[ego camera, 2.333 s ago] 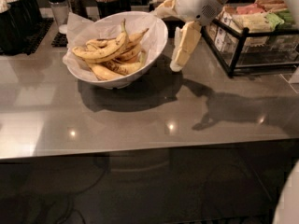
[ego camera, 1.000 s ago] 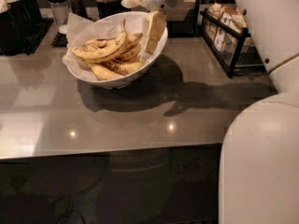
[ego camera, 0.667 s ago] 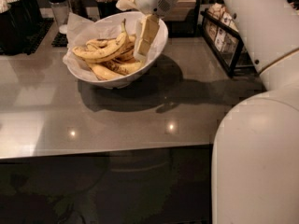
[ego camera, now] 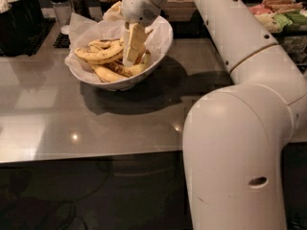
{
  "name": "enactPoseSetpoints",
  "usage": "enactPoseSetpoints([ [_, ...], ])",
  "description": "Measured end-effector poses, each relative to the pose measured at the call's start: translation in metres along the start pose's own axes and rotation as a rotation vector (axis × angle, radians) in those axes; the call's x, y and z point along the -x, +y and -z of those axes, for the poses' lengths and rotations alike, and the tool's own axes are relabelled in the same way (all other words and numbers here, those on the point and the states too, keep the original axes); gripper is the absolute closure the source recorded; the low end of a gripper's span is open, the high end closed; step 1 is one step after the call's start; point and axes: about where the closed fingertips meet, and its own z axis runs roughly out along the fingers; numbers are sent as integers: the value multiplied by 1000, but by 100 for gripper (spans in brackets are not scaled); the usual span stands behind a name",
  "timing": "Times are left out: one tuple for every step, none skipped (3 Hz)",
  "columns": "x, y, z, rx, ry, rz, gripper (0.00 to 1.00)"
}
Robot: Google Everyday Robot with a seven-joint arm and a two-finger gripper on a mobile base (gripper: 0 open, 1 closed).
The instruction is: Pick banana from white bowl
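Gripper [ego camera: 129, 60] now lower in white bowl [ego camera: 125, 83], prob. touching bananas [ego camera: 96, 55].

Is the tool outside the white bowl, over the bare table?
No, the tool is inside the white bowl, with its tip down among the bananas.

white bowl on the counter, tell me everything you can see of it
The white bowl is large, deep and round, glossy like glazed ceramic, with a slanted rim. It stands upright on the grey counter and casts a shadow to its right. Crinkled white paper lines it and sticks up over the left rim. Several spotted bananas lie inside on the paper. The robot's tool points down into the bowl among the bananas.
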Motion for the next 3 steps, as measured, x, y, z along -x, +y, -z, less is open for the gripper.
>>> enactPoseSetpoints([
  [2,-7,-19,39,-4,9,0],
  [1,-12,-31,54,-5,6,18],
  [-2,-14,-37,57,8,3,42],
])
